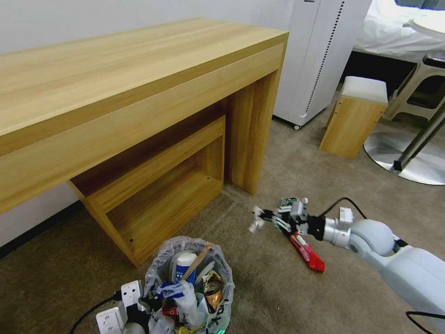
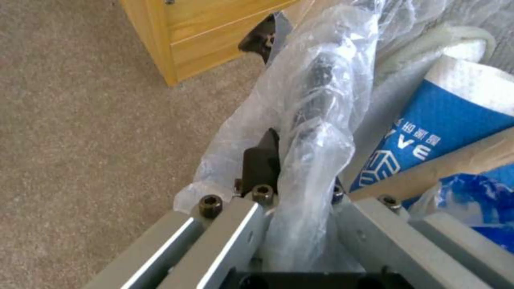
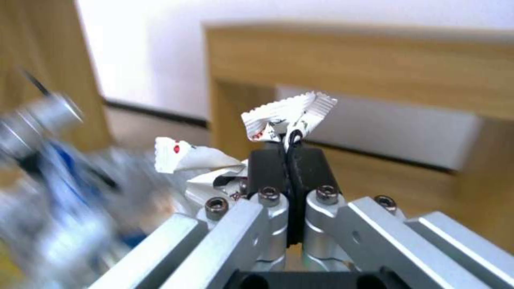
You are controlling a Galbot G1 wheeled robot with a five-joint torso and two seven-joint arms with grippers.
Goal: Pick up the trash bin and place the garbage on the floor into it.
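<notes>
The trash bin point(image 1: 160, 264), lined with a clear plastic bag, stands at the bottom centre of the head view, holding a blue-white carton point(image 1: 185, 265), an orange can point(image 1: 213, 292) and a wooden stick point(image 1: 197, 262). My left gripper point(image 1: 139, 300) is shut on its bag-wrapped rim point(image 2: 313, 108), next to the carton point(image 2: 444, 132). My right gripper point(image 1: 264, 217) hovers above the carpet to the right of the bin, shut on a crumpled white scrap of garbage point(image 3: 286, 114). On the floor point(image 1: 278, 287) beneath the arm lie a red wrapper point(image 1: 309, 254) and a green-labelled bottle point(image 1: 287, 202).
A wooden desk point(image 1: 116, 93) with a low inner shelf point(image 1: 162, 195) stands just behind the bin. Farther right are a white cabinet point(image 1: 320, 55), a wooden stool with a white cushion point(image 1: 354, 116) and a chrome table base point(image 1: 408, 157).
</notes>
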